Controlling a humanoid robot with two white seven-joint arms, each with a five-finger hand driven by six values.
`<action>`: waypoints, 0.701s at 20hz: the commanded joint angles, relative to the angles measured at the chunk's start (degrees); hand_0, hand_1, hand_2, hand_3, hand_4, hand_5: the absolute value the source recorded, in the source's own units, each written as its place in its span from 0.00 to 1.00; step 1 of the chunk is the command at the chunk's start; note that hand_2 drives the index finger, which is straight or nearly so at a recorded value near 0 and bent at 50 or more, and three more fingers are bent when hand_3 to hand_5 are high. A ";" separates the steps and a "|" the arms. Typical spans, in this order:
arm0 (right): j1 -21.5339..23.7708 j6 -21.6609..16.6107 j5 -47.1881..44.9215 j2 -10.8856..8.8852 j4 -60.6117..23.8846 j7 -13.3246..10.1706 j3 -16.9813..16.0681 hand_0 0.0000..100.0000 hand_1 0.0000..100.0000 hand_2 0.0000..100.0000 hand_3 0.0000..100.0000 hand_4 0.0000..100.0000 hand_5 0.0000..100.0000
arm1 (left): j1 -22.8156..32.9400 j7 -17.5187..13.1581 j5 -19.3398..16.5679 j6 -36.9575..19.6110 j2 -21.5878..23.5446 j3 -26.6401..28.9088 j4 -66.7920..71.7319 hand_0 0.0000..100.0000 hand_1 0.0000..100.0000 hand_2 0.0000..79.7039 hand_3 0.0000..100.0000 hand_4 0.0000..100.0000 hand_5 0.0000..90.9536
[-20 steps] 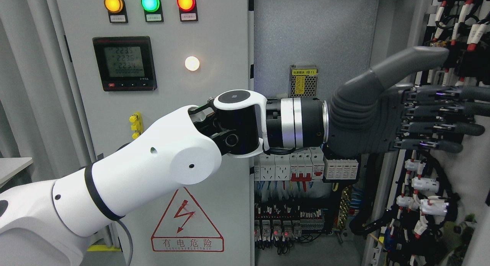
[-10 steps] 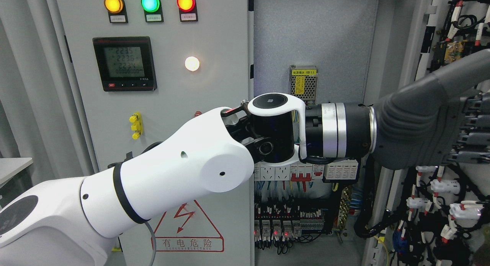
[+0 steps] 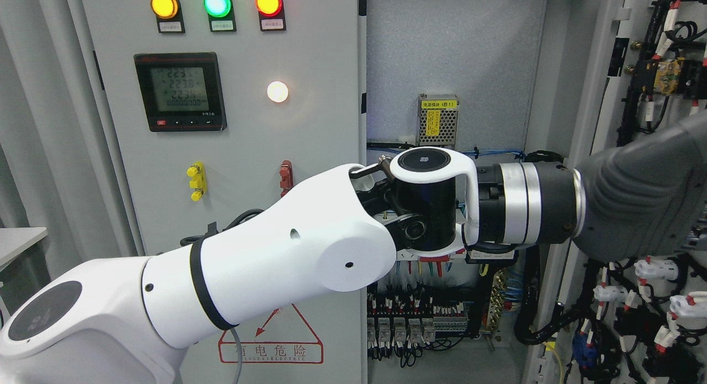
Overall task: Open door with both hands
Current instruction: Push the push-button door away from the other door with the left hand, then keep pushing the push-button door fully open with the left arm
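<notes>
Left arm (image 3: 265,268) enters from lower left, white shell, and reaches across the whole frame to the right. Black-and-silver wrist joint (image 3: 519,210) sits in front of the open cabinet interior (image 3: 453,58). Left hand (image 3: 646,196), dark grey, runs off the right edge; only the back of the palm shows. Fingers out of frame, so I cannot tell whether they are spread or curled, nor whether they touch anything.

Right-hand door (image 3: 657,317) stands swung open at the far right, its inner face toward the camera, carrying black cable bundles and white connectors. The hand lies in front of this door's inner face; contact not resolvable.

Left-hand door (image 3: 237,141) is closed. On it: amber, green and red indicator lamps (image 3: 216,4) in a row at the top, a digital meter (image 3: 180,91) with lit readout, one lit white lamp (image 3: 277,91), a yellow fitting (image 3: 194,180), a red fitting (image 3: 285,175), and a red warning triangle (image 3: 276,340) partly hidden by the arm.

Inside the cabinet: a mesh-cased power supply (image 3: 439,119) with yellow label, rows of terminal blocks (image 3: 409,329) with small red lights low down.
</notes>
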 commanded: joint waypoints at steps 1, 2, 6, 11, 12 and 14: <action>4.00 0.37 0.24 -0.97 -9.22 -0.12 0.35 0.22 0.00 0.00 0.00 0.00 0.00 | -0.05 0.06 0.06 0.04 -1.56 -1.23 1.68 0.29 0.00 0.04 0.03 0.03 0.00; 4.36 0.37 0.24 -0.97 -10.45 -0.12 0.35 0.22 0.00 0.00 0.00 0.00 0.00 | -0.05 0.06 0.06 0.04 -1.56 -1.23 1.68 0.29 0.00 0.04 0.03 0.03 0.00; 4.45 0.37 0.32 -0.88 -10.82 -0.12 0.44 0.22 0.00 0.00 0.00 0.00 0.00 | -0.05 0.06 0.06 0.04 -1.56 -1.23 2.03 0.29 0.00 0.04 0.03 0.03 0.00; 4.54 0.37 0.41 -0.97 -10.82 -0.12 0.44 0.22 0.00 0.00 0.00 0.00 0.00 | -0.49 0.15 0.06 0.04 -1.56 -1.23 1.95 0.29 0.00 0.04 0.03 0.03 0.00; 4.71 0.37 0.41 -0.88 -10.82 -0.12 0.44 0.22 0.00 0.00 0.00 0.00 0.00 | -0.58 0.24 0.15 0.13 -1.56 -1.23 1.86 0.29 0.00 0.04 0.03 0.03 0.00; 4.71 0.37 0.41 -0.88 -10.82 -0.12 0.44 0.22 0.00 0.00 0.00 0.00 0.00 | -0.75 1.03 0.06 0.13 -1.56 -1.05 1.68 0.29 0.00 0.04 0.03 0.03 0.00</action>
